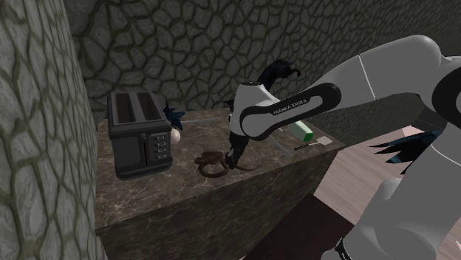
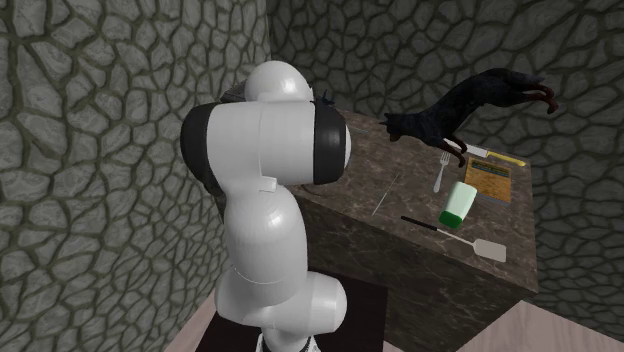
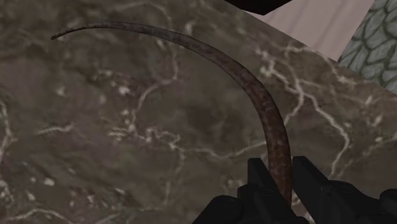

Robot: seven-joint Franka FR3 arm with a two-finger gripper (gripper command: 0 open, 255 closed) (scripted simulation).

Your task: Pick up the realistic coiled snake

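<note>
Reddish-brown coiled snake (image 1: 213,162) lies on the dark marbled counter (image 1: 148,196). My black fingers (image 3: 257,181) pinch its tail. The white arm (image 1: 325,96) reads "FRANKA EMIKA".

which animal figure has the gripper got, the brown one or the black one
The brown coiled snake, lying flat near the toaster: the gripper clasps its thin tail. The black creature rears up by the fork, untouched.

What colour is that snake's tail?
The snake's tail is mottled reddish brown; the wrist view shows it best.
</note>
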